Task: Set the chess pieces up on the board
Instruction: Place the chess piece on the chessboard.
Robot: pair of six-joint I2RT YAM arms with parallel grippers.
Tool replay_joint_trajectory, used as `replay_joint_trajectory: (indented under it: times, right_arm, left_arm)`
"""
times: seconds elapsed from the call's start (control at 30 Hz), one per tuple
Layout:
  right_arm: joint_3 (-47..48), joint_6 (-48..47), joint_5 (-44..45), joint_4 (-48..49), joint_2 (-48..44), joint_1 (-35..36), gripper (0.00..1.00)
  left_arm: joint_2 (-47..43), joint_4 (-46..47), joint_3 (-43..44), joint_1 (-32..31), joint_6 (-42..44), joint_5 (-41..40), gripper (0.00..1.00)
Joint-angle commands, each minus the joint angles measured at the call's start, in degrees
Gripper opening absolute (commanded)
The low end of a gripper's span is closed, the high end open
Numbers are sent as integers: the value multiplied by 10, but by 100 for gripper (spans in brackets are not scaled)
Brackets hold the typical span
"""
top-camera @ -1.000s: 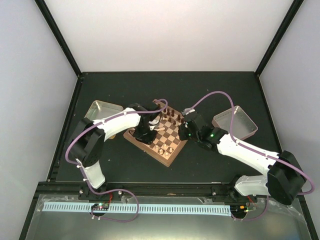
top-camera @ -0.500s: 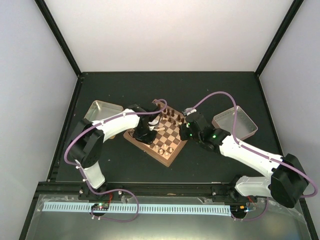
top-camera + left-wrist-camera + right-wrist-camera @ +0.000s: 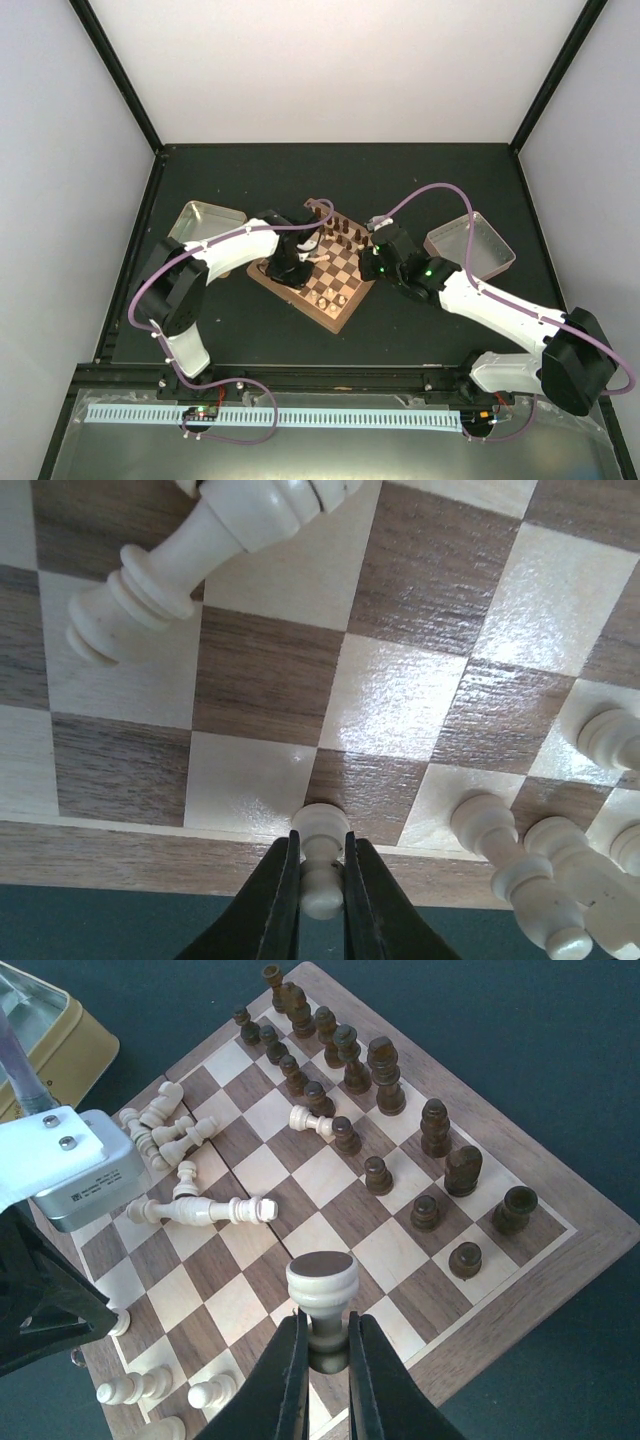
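The board lies turned like a diamond in the middle of the table. My left gripper is shut on a pale pawn that stands on a dark square at the board's near edge. Beside it lies a larger pale piece, and other pale pawns crowd the right. My right gripper is shut on a pale piece, held above the board with its round base toward the camera. Dark pieces stand in two rows along the far side. A pale king lies flat mid-board.
A metal tray sits left of the board and another tray to its right. The left arm's wrist housing hangs over the board's left corner. A toppled pale pawn lies by the dark row.
My left gripper's jaws have closed tighter around the pawn. The right arm has shifted slightly over the board's right corner with its piece still held.
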Motion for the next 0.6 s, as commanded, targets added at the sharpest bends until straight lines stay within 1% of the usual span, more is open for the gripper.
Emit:
replay_joint_trajectory:
  times: [0.0,0.3,0.43,0.57]
  right_arm:
    - [-2,3,15,-2,-12,-2,9]
    - [-10,8,12,-2,-17,-3,9]
    - [-12,9,12,-2,-19,-3,9]
    - [-12,9,11,0,-20,-3,9]
  left_arm:
    - [-6,15,37,-3,3,-1,8]
    - [45,5,98,-5,24,15,8]
    - [58,1,112,-6,39,42,8]
    - [67,-5,123,-8,56,87,9]
